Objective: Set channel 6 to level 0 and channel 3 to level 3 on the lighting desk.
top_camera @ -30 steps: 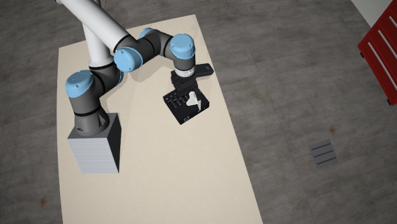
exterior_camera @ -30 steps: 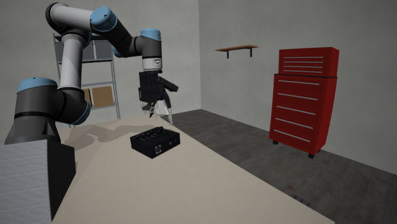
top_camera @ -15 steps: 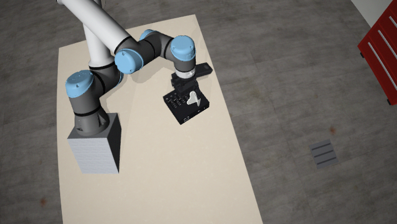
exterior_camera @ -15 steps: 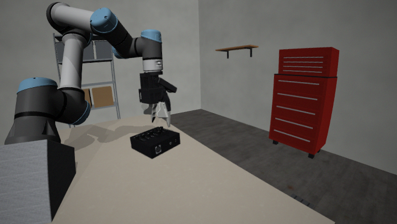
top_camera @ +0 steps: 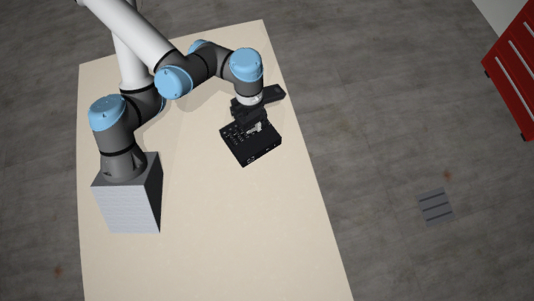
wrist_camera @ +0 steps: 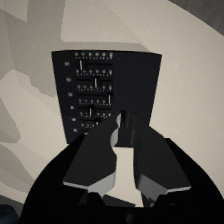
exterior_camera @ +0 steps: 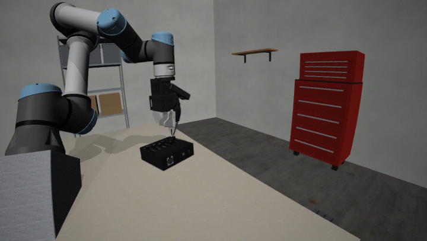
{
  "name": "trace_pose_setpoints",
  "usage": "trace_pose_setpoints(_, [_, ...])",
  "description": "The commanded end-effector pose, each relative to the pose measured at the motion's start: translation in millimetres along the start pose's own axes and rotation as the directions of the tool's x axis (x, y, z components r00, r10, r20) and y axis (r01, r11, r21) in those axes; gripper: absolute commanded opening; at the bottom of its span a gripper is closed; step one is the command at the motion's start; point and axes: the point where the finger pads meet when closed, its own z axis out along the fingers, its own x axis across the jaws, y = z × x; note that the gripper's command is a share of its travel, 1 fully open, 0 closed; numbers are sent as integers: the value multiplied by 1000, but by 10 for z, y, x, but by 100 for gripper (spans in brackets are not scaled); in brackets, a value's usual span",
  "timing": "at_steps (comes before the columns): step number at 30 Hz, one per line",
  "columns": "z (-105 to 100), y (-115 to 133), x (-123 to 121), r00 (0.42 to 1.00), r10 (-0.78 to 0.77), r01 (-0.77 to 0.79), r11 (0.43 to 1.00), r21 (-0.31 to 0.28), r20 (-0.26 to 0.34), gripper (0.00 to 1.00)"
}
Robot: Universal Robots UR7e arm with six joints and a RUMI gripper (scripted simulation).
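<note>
The lighting desk (top_camera: 251, 140) is a small black box on the beige table, also seen in the exterior view (exterior_camera: 166, 152) and the wrist view (wrist_camera: 102, 95). Its top carries a stack of fader rows with thin pale fader knobs (wrist_camera: 95, 81) at different positions. My gripper (wrist_camera: 122, 111) points straight down over the desk with its fingers shut together and nothing between them. Its tips (exterior_camera: 172, 133) hang just above the desk's top near the nearest fader rows. The closest rows are partly hidden behind the fingers. I cannot tell if the tips touch a fader.
The arm's grey pedestal (top_camera: 128, 194) stands at the table's left. A red tool chest (exterior_camera: 325, 104) stands on the floor to the right, off the table. A metal shelf (exterior_camera: 98, 86) stands behind the arm.
</note>
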Motion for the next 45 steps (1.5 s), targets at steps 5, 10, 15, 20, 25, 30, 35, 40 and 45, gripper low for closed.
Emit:
trace_pose_setpoints(5, [-4,-2,3,1000,0,0,1000,1,-1,0])
trace_pose_setpoints(10, [-4,-2,3,1000,0,0,1000,1,-1,0])
trace_pose_setpoints(15, [-4,-2,3,1000,0,0,1000,1,-1,0])
trace_pose_setpoints(20, [-3,-2,3,1000,0,0,1000,1,-1,0])
trace_pose_setpoints(25, [-1,-2,3,1000,0,0,1000,1,-1,0])
trace_pose_setpoints(30, [8,-2,3,1000,0,0,1000,1,-1,0])
trace_pose_setpoints(35, [26,-2,3,1000,0,0,1000,1,-1,0])
trace_pose_setpoints(40, [42,-2,3,1000,0,0,1000,1,-1,0])
trace_pose_setpoints(45, [74,-2,3,1000,0,0,1000,1,-1,0])
